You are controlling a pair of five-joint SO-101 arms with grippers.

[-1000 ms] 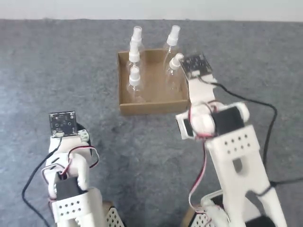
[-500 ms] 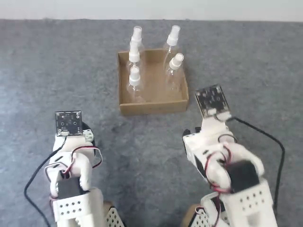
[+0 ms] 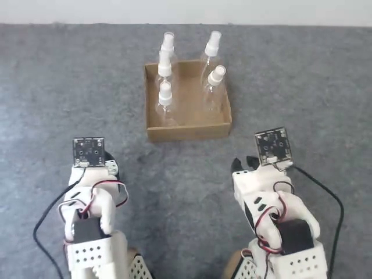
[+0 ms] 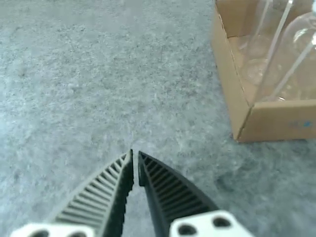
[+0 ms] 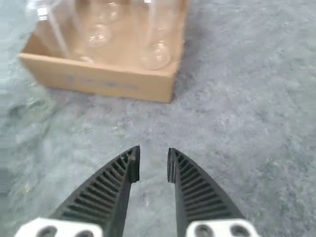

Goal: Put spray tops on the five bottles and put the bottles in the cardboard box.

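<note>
Five bottles [image 3: 165, 99] with tops stand in the box [image 3: 189, 131]. The left hand [image 4: 135, 155] is closed and empty. The right hand [image 5: 153, 153] is a little open.

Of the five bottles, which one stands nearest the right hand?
The front bottle of the two along the right wall of the box. Its partner stands behind it, and the other three are over on the left side.
</note>
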